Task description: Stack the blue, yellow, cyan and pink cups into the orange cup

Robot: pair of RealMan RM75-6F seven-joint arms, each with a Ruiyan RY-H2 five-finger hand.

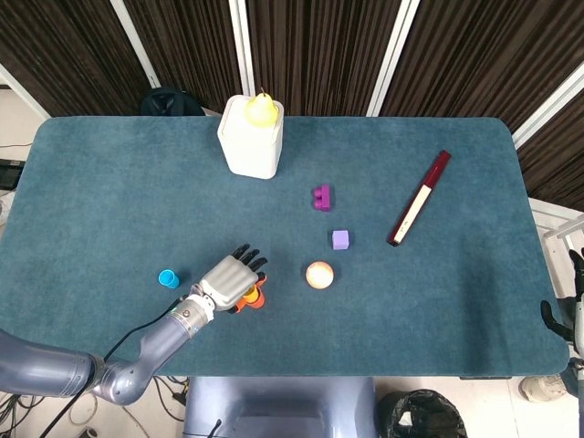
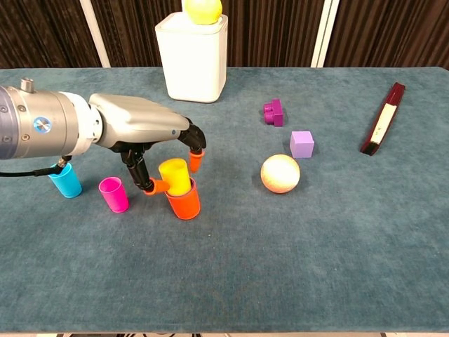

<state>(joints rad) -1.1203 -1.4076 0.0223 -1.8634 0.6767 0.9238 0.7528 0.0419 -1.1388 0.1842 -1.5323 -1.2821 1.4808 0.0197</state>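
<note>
The yellow cup (image 2: 175,175) is gripped by the left hand (image 2: 151,130) fingers (image 2: 196,160) inside the orange cup (image 2: 184,204), while the pink cup (image 2: 114,194) and cyan cup (image 2: 65,180), beside the fingers, are left unstacked on the tabletop (image 2: 316,246).

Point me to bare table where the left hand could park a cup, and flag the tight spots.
Free: the near strip of the table below the ball; also between the purple cube and the maroon stick. Crowded: around the orange cup, with the left hand over it and the pink cup and cyan cup beside.
</note>
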